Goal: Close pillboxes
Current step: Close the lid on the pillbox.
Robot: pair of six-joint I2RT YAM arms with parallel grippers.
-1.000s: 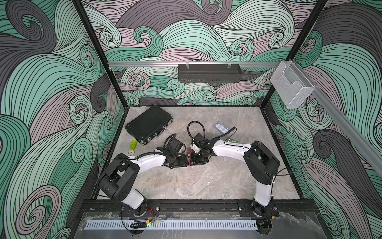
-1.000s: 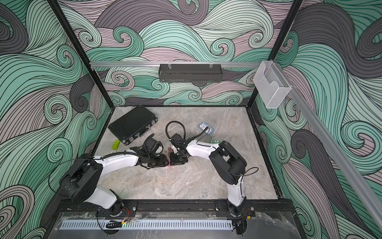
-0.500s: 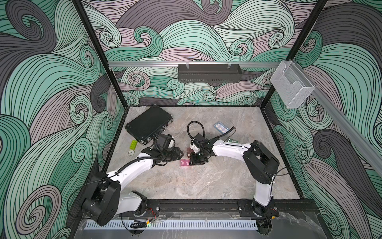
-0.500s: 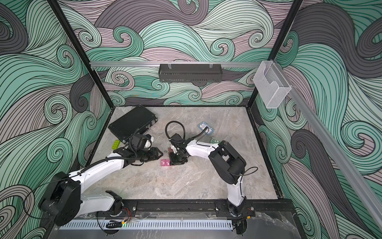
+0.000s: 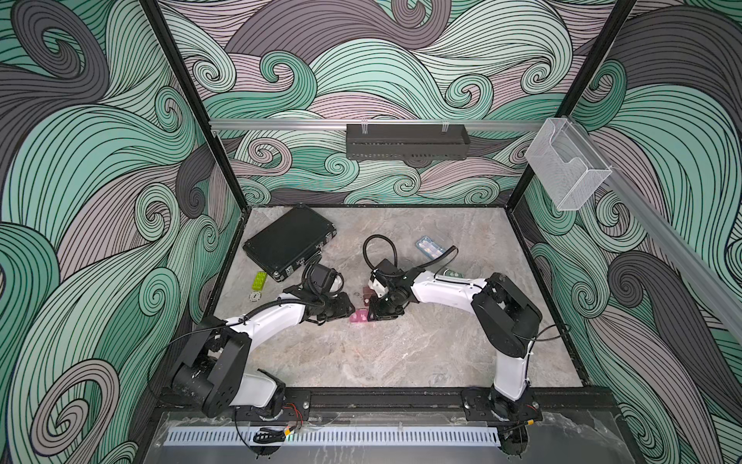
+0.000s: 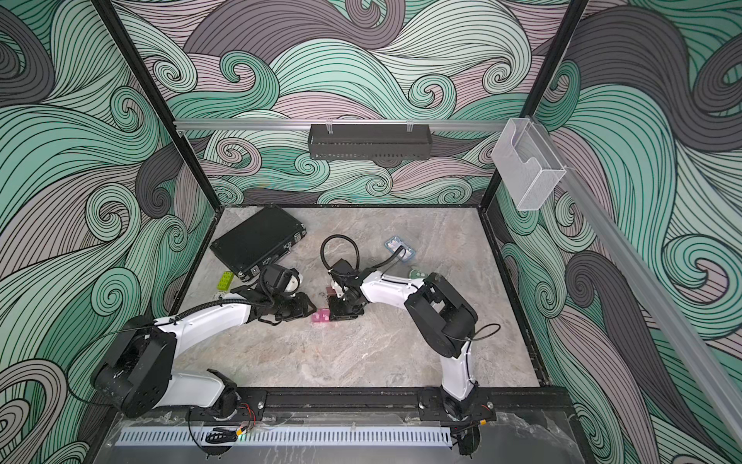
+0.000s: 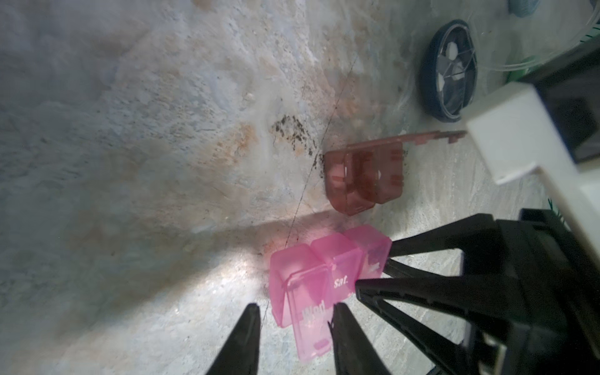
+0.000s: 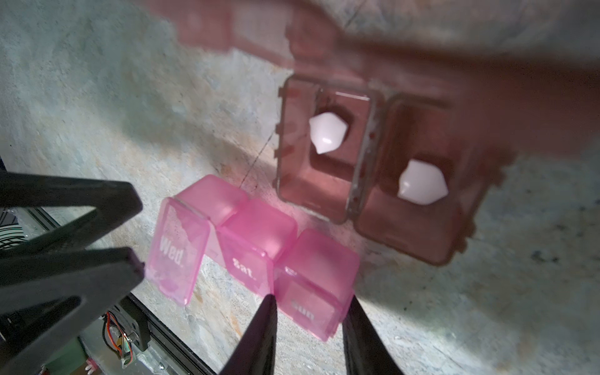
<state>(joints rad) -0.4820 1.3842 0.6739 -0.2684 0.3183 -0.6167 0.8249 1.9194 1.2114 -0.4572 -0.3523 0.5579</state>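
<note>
Your left gripper stood partly open and held nothing, its two tips on either side of the open "Wed" lid of the pink pillbox. Your right gripper was closed on the opposite "Sun" cell, pinning the strip to the table. The strip lay mid-table between the two arms, its long axis running from one gripper to the other. That put the open lid at the left arm's end, so that arm was the nearer. You would probably need to press the flap toward its cell. The brown pillbox sat just beyond, both cells open, with a white pill in each.
</note>
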